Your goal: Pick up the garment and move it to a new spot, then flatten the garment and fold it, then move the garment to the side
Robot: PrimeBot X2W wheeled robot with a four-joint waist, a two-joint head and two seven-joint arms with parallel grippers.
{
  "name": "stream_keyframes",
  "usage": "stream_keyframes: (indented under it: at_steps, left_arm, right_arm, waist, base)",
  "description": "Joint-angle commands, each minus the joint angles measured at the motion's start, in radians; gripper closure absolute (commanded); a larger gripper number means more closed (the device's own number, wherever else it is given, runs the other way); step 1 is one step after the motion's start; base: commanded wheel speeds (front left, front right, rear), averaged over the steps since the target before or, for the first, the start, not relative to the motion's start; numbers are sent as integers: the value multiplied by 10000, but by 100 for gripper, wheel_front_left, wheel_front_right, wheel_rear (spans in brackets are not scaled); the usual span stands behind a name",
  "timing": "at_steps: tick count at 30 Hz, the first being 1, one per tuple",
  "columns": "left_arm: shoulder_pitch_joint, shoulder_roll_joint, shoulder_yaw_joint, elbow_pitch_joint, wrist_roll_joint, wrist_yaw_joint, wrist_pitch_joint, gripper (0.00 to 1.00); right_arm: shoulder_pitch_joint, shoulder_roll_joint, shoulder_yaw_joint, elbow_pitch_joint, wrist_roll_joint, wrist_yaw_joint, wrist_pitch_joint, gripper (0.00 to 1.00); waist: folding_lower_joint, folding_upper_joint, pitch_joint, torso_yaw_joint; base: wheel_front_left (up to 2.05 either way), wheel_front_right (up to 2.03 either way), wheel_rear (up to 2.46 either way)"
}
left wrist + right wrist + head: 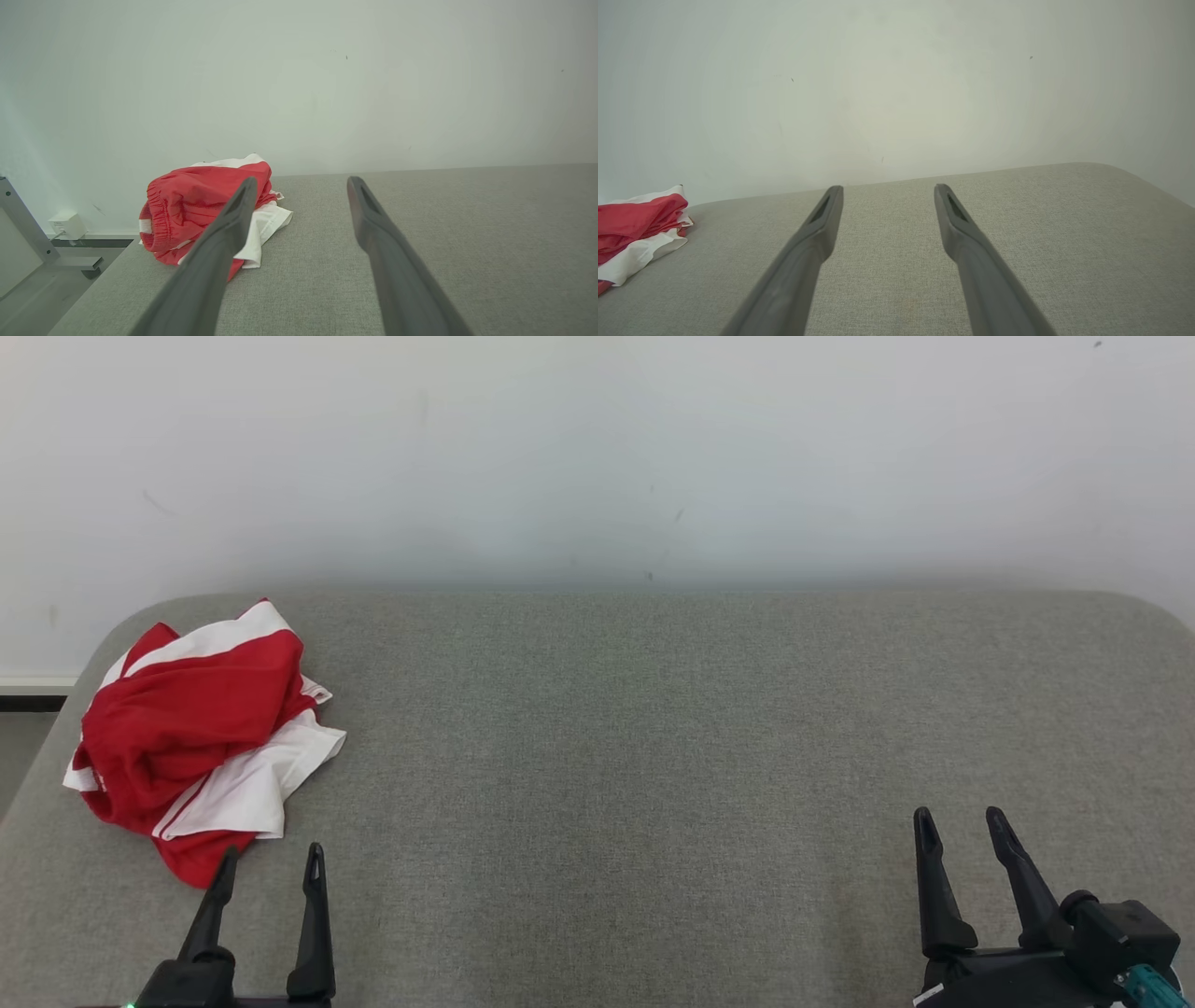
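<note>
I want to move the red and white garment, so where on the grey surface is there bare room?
The grey surface is bare from the garment rightward to its far right corner, ahead of the right gripper. The left end is crowded: the crumpled garment lies just beyond the left gripper.

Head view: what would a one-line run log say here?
stage: before pickup; crumpled red and white fabric garment: left end of grey fabric table, not held; left gripper: open, beside it; right gripper: open, empty
</note>
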Motion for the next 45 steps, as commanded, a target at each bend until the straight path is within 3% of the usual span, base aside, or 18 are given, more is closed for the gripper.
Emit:
stream_keyframes:
  at_steps: [1, 15, 23, 36, 45]
  left_arm:
    - [120, 46, -25, -41, -3, 59, 78, 0]
    - [114, 102, -147, -213, -30, 198, 377, 0]
    - [-73, 180, -131, -52, -264, 124, 404, 0]
    - [163, 213, 156, 30, -512, 389, 225, 0]
    - [282, 54, 443, 152, -945, 590, 75, 0]
  right_arm:
    - [90, -18, -53, -48, -41, 33, 45, 0]
    - [172, -16, -147, -84, -82, 33, 319, 0]
    - [333, -18, -97, 56, 87, 33, 244, 0]
    - [337, -18, 219, 325, 74, 33, 69, 0]
    - [159, -18, 470, 422, 81, 33, 20, 0]
  waist:
    - [0, -1, -7, 7]
    - [0, -1, 13, 269]
    - [0, -1, 0, 1578]
    - [0, -1, 73, 3784]
    - [0, -1, 178, 4628]
  base:
    - [0, 0, 0]
    - [0, 0, 0]
    - [0, 0, 0]
    - [0, 0, 0]
    - [0, 0, 0]
